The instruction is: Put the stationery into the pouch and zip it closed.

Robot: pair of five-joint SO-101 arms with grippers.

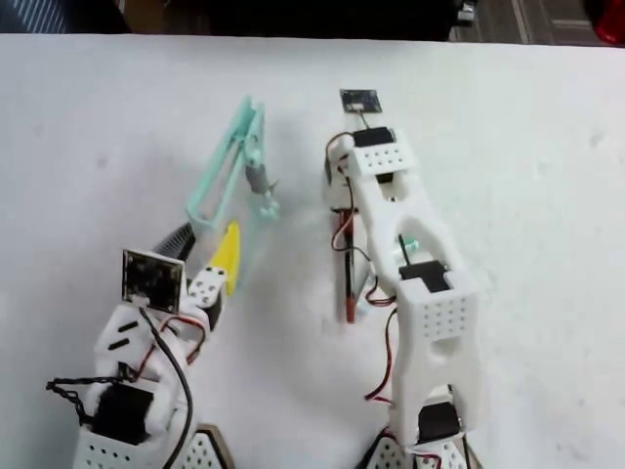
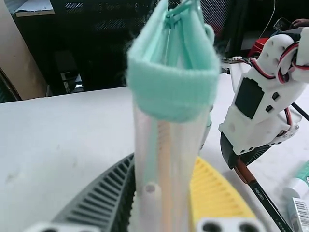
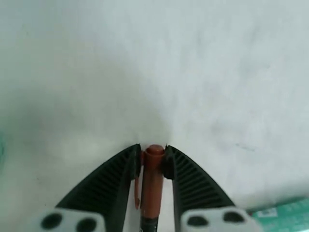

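Note:
The clear pouch (image 1: pixel 229 176) with mint trim runs from my left gripper (image 1: pixel 202 244) toward the table's far side. In the left wrist view the pouch (image 2: pixel 169 87) is pinched between the grey and yellow fingers of the left gripper (image 2: pixel 166 162), which is shut on it. A brown-red pen (image 1: pixel 348 283) lies along the table beside the right arm. My right gripper (image 3: pixel 153 152), low over the table, is shut on the pen (image 3: pixel 153 166) at its capped end. The left wrist view shows the pen (image 2: pixel 256 188) sticking out below the right arm (image 2: pixel 260 106).
A teal-labelled stationery piece (image 2: pixel 299 176) lies on the table by the right arm and shows at the right wrist view's edge (image 3: pixel 285 210). The white table (image 1: pixel 527 147) stretches open to the right and far left. Its dark far edge (image 1: pixel 293 20) borders the room.

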